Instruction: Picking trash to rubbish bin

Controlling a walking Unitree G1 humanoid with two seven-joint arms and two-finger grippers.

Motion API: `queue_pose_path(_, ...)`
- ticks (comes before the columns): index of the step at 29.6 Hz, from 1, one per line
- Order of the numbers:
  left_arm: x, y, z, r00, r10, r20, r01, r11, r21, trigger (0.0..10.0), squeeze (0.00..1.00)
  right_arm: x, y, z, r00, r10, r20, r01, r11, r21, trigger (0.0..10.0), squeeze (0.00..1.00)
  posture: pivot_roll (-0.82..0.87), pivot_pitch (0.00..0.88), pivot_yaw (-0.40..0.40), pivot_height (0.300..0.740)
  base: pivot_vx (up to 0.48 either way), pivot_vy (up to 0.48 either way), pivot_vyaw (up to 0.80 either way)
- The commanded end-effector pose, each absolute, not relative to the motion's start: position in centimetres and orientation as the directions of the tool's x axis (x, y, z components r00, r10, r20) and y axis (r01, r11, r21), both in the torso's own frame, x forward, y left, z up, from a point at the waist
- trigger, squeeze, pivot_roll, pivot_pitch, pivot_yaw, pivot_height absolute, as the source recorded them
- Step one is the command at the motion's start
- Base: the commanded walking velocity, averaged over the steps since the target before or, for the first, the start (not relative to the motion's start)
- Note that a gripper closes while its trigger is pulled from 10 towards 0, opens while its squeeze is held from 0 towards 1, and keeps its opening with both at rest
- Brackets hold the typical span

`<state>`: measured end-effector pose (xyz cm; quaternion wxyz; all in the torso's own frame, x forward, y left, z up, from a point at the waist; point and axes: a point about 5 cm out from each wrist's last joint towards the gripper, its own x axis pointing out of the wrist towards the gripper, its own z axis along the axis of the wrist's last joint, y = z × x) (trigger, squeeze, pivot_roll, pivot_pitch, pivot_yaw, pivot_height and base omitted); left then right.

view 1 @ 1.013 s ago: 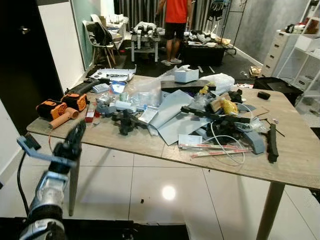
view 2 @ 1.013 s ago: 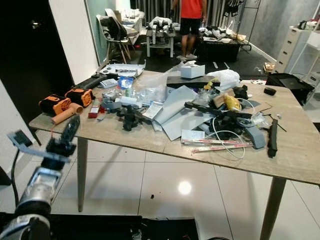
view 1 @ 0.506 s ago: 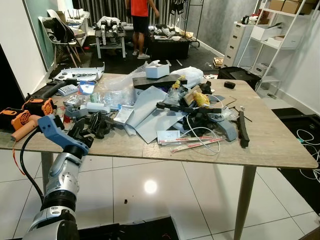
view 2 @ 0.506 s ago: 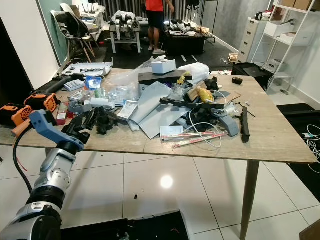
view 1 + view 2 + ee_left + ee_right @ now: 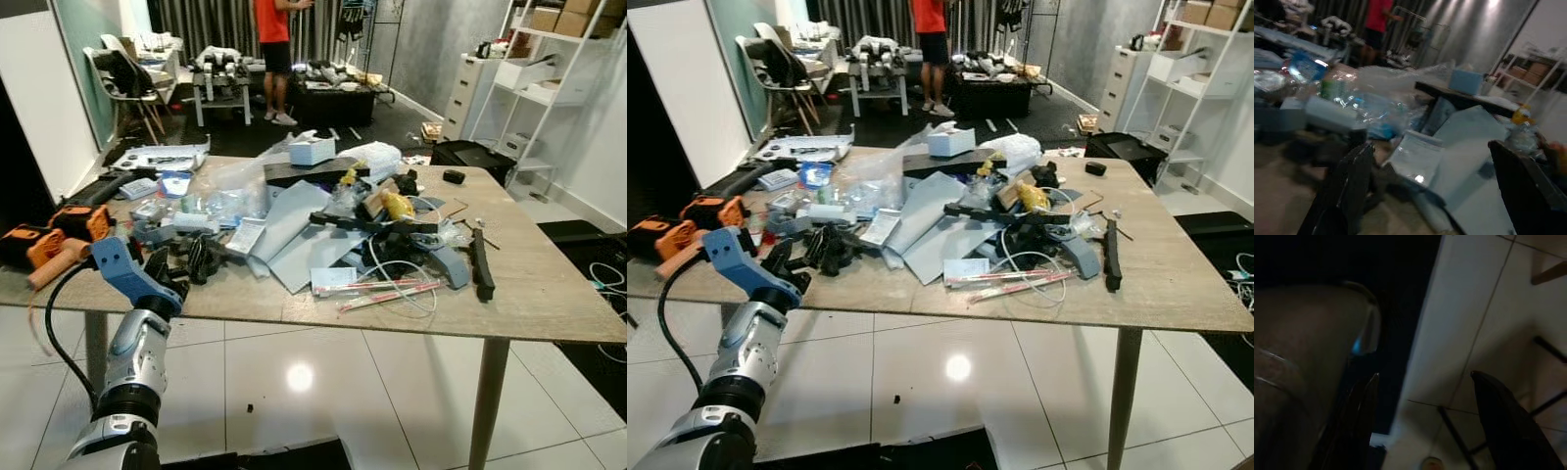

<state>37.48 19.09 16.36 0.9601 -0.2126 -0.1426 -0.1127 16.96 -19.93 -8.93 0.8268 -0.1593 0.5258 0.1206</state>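
A: Where's the trash relative to the left gripper [image 5: 168,276]?
B: Its jaws are spread at the desk [image 5: 549,304] edge; the crinkly clear plastic bags [image 5: 1376,93] and flat grey sheets [image 5: 294,230] lie just ahead, untouched.
A: And the right gripper [image 5: 1422,418]?
B: Hanging over glossy floor tiles [image 5: 1469,313], jaws apart, nothing between them.
A: Anyone about?
B: A person [image 5: 272,39] in red, far back
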Motion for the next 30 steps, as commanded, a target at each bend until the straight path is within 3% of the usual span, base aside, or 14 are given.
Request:
queue_pose_path(1, 37.3, 20.1, 16.6, 0.932, -0.136, 0.335, 0.258, 0.898, -0.356, 10.0, 0.0, 16.8, -19.5, -9.1, 0.413, 0.04, -0.91, -0.369, 0.921, -0.127, 10.0, 0.0, -0.11, 0.094, 0.043, 0.74, 0.364, 0.0, 0.0)
queue_pose_path(10, 37.3, 19.0, 16.9, 0.919, -0.184, 0.349, 0.308, 0.889, -0.34, 10.0, 0.0, 16.6, -19.4, -9.2, 0.408, 0.04, -0.912, -0.367, 0.922, -0.124, 10.0, 0.0, -0.11, 0.097, 0.046, 0.74, 0.278, 0.0, 0.0)
queue_pose_path(16, 36.9, 17.1, 16.2, 0.875, -0.392, 0.284, 0.45, 0.874, -0.181, 10.0, 0.0, 16.3, -19.5, -9.3, 0.4, 0.035, -0.916, -0.379, 0.916, -0.13, 10.0, 0.0, -0.12, 0.1, 0.047, 0.74, 0.0, 0.0, 0.0)
queue_pose_path(20, 36.9, 17.8, 16.2, 0.891, -0.411, 0.193, 0.427, 0.903, -0.049, 10.0, 0.0, 16.1, -19.7, -9.3, 0.394, 0.028, -0.919, -0.381, 0.915, -0.135, 10.0, 0.0, -0.12, 0.103, 0.048, 0.74, 0.0, 0.0, 0.0)
queue_pose_path(25, 37.1, 19.2, 16.0, 0.92, -0.373, 0.115, 0.374, 0.927, 0.021, 10.0, 0.0, 15.8, -19.8, -9.5, 0.386, 0.025, -0.922, -0.382, 0.914, -0.135, 10.0, 0.0, -0.11, 0.11, 0.05, 0.74, 0.0, 0.0, 0.0)
queue_pose_path(30, 37.0, 18.7, 15.7, 0.913, -0.4, 0.081, 0.396, 0.916, 0.059, 10.0, 0.0, 15.5, -19.7, -9.6, 0.379, 0.026, -0.925, -0.385, 0.913, -0.132, 10.0, 0.0, -0.11, 0.114, 0.053, 0.74, 0.0, 0.0, 0.0)
